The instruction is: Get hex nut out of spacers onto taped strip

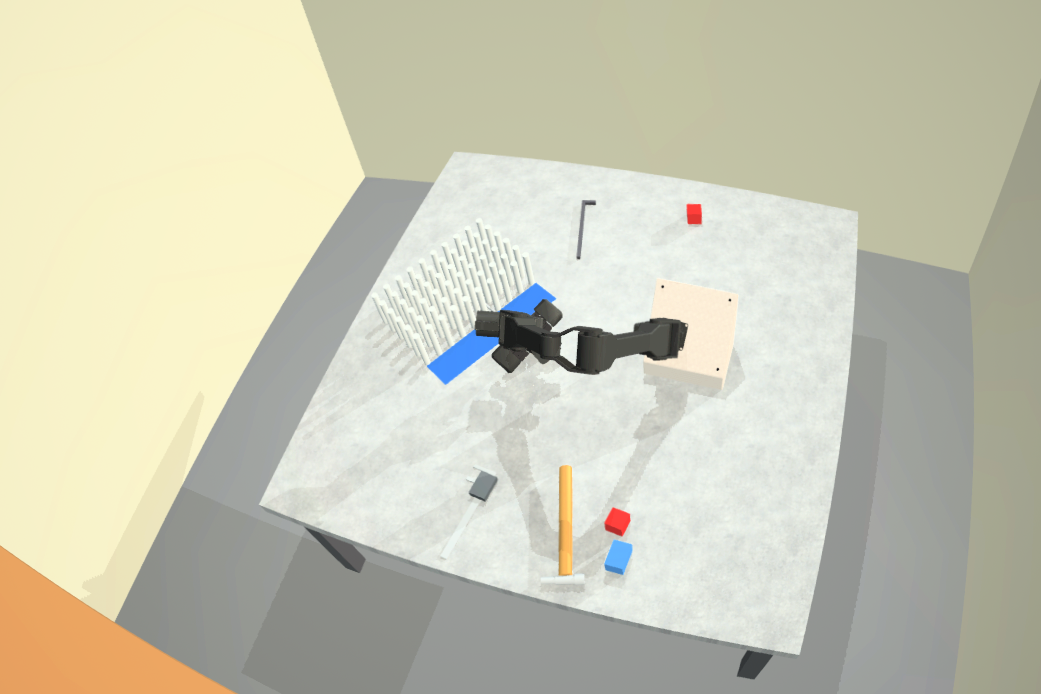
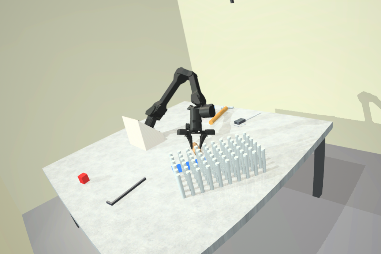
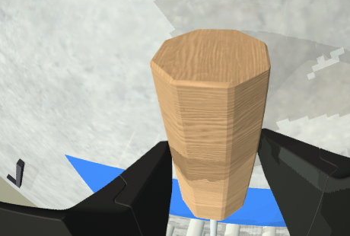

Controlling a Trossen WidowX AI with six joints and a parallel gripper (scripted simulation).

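My gripper (image 1: 488,325) (image 2: 195,143) (image 3: 214,145) is shut on the wooden handle (image 3: 212,106) (image 2: 194,148) of a thin-shafted tool. It points down over the front edge of the spacer field. The tool's thin metal shaft (image 3: 214,233) reaches down among the white standing spacers (image 1: 447,286) (image 2: 226,161). The blue taped strip (image 1: 456,360) (image 2: 178,167) (image 3: 101,172) lies along the near side of the field, under the gripper. The hex nut is hidden among the spacers in all views.
A dark L-shaped key (image 1: 580,229) (image 2: 126,191) (image 3: 16,172) lies beyond the field. An orange-handled tool (image 1: 565,519) (image 2: 218,115), a grey-headed tool (image 1: 481,486) (image 2: 239,120), a red cube (image 1: 616,520) and a blue cube (image 1: 618,556) lie near the table's front. Another red cube (image 1: 693,213) (image 2: 83,178) sits far back. The arm's base block (image 1: 701,327) (image 2: 142,134) stands at the right.
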